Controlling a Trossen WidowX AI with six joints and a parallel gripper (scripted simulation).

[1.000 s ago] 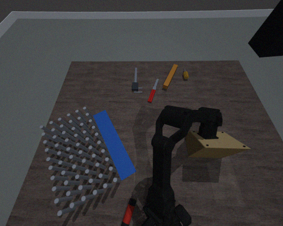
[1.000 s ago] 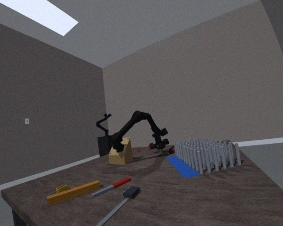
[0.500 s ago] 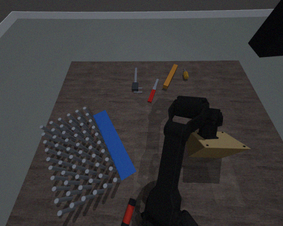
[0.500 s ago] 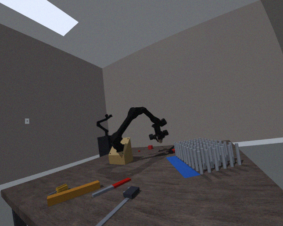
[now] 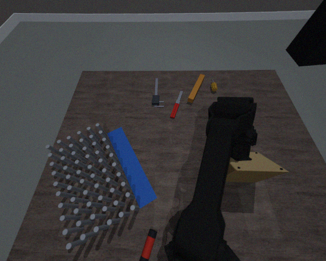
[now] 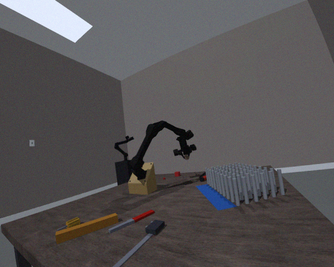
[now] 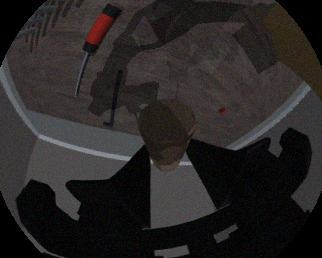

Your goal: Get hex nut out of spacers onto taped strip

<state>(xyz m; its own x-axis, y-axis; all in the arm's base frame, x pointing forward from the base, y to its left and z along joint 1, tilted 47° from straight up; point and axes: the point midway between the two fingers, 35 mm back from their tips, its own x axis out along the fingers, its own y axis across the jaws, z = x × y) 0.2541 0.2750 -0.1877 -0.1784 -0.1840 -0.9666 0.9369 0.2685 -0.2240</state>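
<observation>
The metal spacers [image 5: 96, 185] [image 6: 255, 183] stand in a dense field, beside the blue taped strip [image 5: 134, 171] [image 6: 216, 197]. The hex nut cannot be made out. My gripper [image 6: 186, 154] [image 7: 165, 144] is shut on a brown, wooden-looking handle [image 7: 166, 127] [image 6: 186, 157] and holds it above the table, outside the field. The rest of that tool is hidden. A red-and-black screwdriver [image 5: 148, 246] [image 7: 100, 31] lies near the field, and a thin black L-shaped key [image 7: 116, 97] lies near the table edge in the wrist view.
A red-handled tool [image 5: 175, 110] [image 6: 144, 215], a dark-headed tool [image 5: 155, 99] [image 6: 155, 226], an orange bar [image 5: 196, 88] [image 6: 86, 228] and a small yellow item [image 5: 214, 86] [image 6: 73, 222] lie apart from the spacers. A tan block [image 5: 258, 165] [image 6: 141, 187] stands by the arm. A red cube [image 6: 177, 174] lies behind.
</observation>
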